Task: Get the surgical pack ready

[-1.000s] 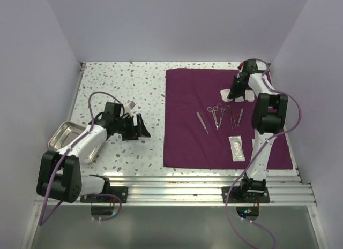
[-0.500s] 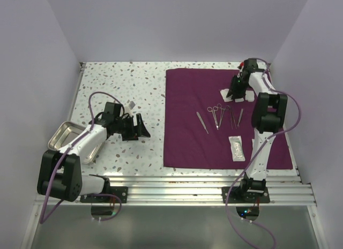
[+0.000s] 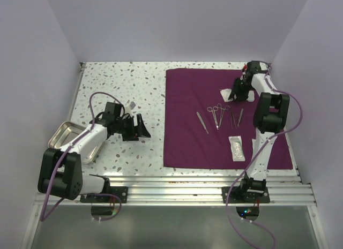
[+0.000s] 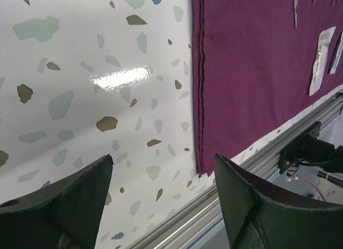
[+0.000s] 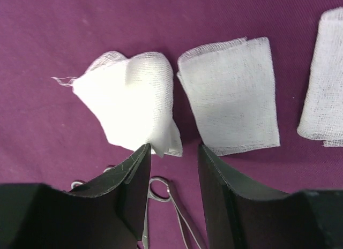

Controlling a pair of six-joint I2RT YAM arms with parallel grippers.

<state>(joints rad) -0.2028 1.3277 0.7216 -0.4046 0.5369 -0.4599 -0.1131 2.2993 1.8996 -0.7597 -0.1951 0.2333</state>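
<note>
The dark-purple cloth sheet (image 3: 203, 142) lies flat on the right half of the table. On it are several steel instruments (image 3: 217, 116), a sealed packet (image 3: 236, 148) and white gauze pads (image 3: 225, 92). My right gripper (image 3: 238, 91) hovers low over the gauze at the far right of the cloth. In the right wrist view the right gripper (image 5: 174, 152) is open and empty. A crumpled gauze pad (image 5: 131, 107) lies just ahead of its left finger, and a flat pad (image 5: 230, 102) ahead of its right. My left gripper (image 3: 140, 127) is open and empty over bare table left of the cloth, which shows in its view (image 4: 252, 61).
A steel tray (image 3: 61, 137) sits at the near left by the left arm. A third gauze pad (image 5: 324, 83) lies at the right edge of the right wrist view. A scissor ring (image 5: 159, 189) lies between the right fingers. The aluminium rail (image 3: 203, 185) runs along the near edge.
The right wrist has shifted slightly to the right and nearer over the gauze pads. The left arm has not moved.
</note>
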